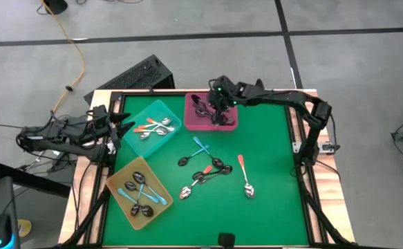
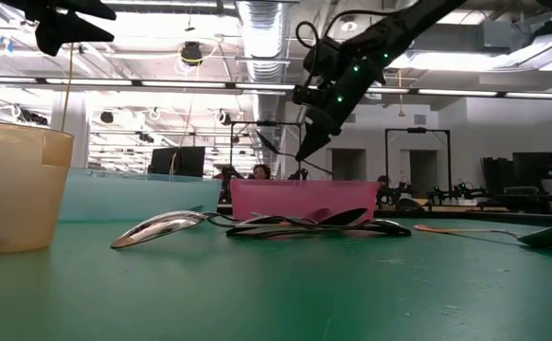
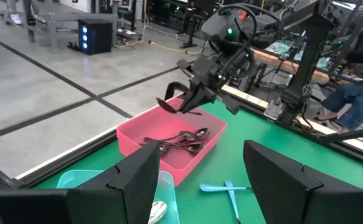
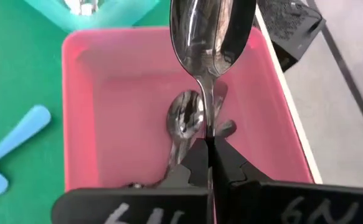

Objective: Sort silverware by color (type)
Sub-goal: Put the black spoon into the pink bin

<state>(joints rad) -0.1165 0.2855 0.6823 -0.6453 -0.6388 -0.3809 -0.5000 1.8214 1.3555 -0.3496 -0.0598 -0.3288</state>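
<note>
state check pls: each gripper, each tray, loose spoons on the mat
right gripper: shut on a dark spoon, above the pink tray
left gripper: open, empty, at the table's left edge
pink tray: holds dark spoons
teal tray: holds orange-handled spoons
yellow tray: holds blue-handled spoons
loose spoons: flat on the mat, mixed colors, unsorted

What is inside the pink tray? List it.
The pink tray holds a few all-dark metal spoons, piled and overlapping, so their number is unclear. The right gripper, shut on another dark spoon, hangs above and hides part.
</note>
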